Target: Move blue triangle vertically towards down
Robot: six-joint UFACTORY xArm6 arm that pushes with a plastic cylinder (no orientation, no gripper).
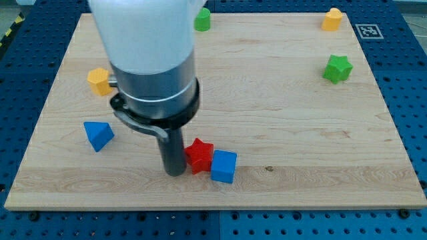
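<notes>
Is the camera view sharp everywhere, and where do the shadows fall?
In the camera view the blocks are sharp; the blue triangle has crisp edges. The light is even, with only soft shadows under my tip and the red star. The arm's pale upper body looks overexposed.

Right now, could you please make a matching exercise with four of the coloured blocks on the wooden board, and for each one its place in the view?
Blocks:
1. blue triangle block
2. red star block
3. green star block
4. blue cube block

Places:
A. near the view's right edge, far from my tip
B. touching the red star block, on its right
C. alone at the view's left, left of my tip
D. directly right of my tip, close against the rod

Pairs: 1-C, 2-D, 3-A, 4-B
</notes>
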